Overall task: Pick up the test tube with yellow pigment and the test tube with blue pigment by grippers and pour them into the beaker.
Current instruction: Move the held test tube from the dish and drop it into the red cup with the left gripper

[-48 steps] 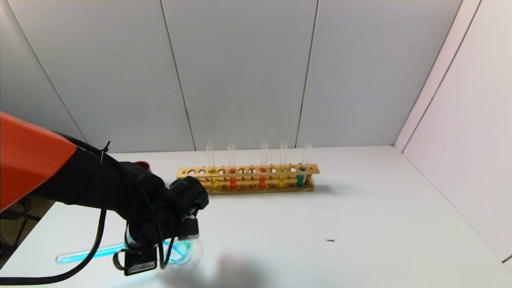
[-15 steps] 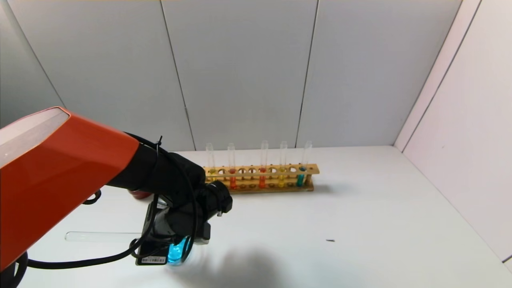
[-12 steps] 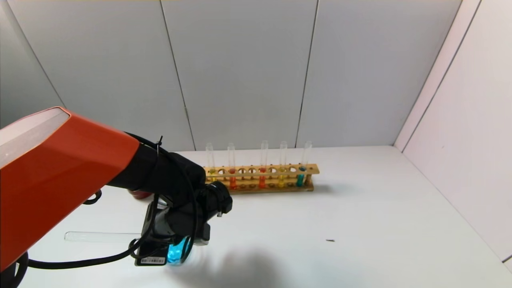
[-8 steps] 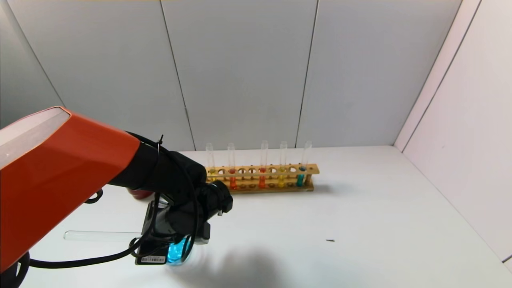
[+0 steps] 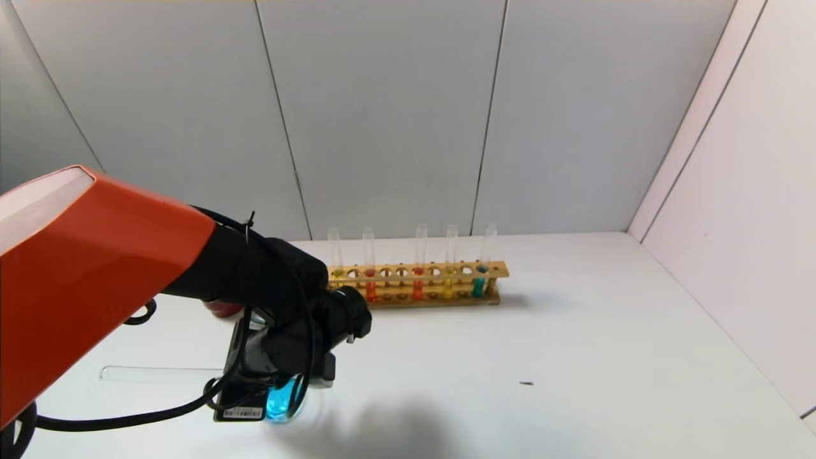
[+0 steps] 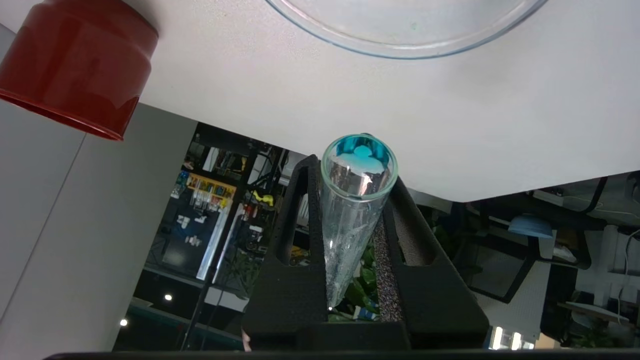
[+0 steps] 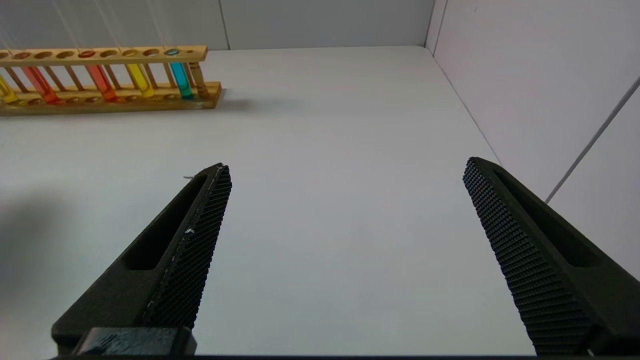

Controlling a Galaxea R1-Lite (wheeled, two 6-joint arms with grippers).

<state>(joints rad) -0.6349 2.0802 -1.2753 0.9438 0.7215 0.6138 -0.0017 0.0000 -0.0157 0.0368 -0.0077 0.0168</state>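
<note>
My left gripper (image 5: 268, 373) is shut on the test tube with blue pigment (image 5: 159, 374) and holds it tipped mouth down, closed end pointing left, above the beaker (image 5: 285, 400). The tube looks clear along its length. The beaker holds bright blue liquid. In the left wrist view the tube (image 6: 352, 210) sits between the black pads of the left gripper (image 6: 352, 172), with a blue trace at its mouth, and the beaker's rim (image 6: 405, 47) is just beyond. A yellow tube (image 5: 449, 271) stands in the wooden rack (image 5: 414, 285). My right gripper (image 7: 345, 167) is open and empty above bare table.
The rack holds two yellow tubes, two orange-red tubes and a second blue tube (image 5: 480, 277); it also shows in the right wrist view (image 7: 110, 75). A dark red cup (image 6: 75, 65) stands behind the left arm. A small dark speck (image 5: 526, 383) lies on the table. Walls close off the back and right.
Three seconds ago the tube held blue liquid and the arm was lower. Now the tube is clear and the beaker is blue. In the last second the arm barely shifted.
</note>
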